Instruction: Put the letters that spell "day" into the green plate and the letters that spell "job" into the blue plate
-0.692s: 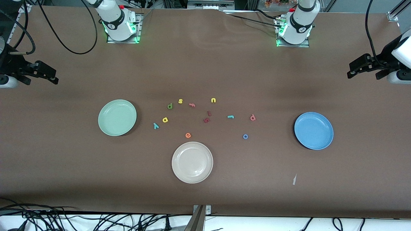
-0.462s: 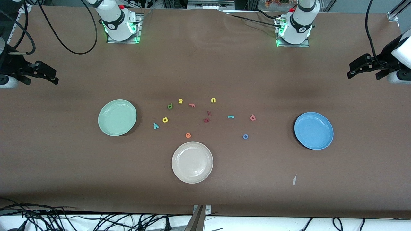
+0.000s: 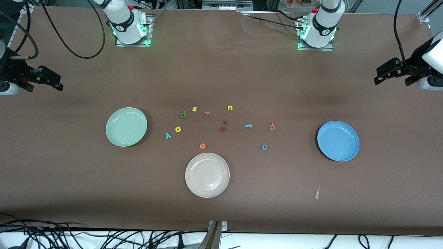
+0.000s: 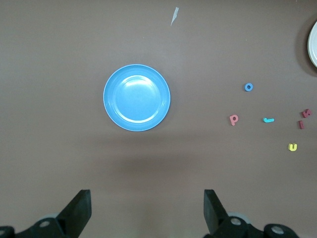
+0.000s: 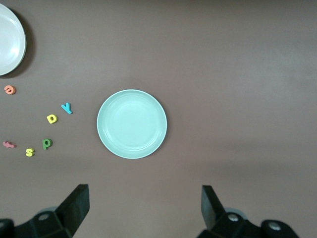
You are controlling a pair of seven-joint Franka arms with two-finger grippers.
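While the front camera takes in the whole table, each wrist camera only catches its own end. Going across the front view: the right gripper hangs high, jaws wide open and empty, over the table's edge. The green plate sits empty, with the teal y, yellow a and green d just beside it. Mid-table sits a beige plate. Then the teal j, blue o and red b, all on the cloth, well apart from the empty blue plate. The left gripper waits open too. Only the wrist views show the finger gaps clearly; the right one misses j, o, b entirely.
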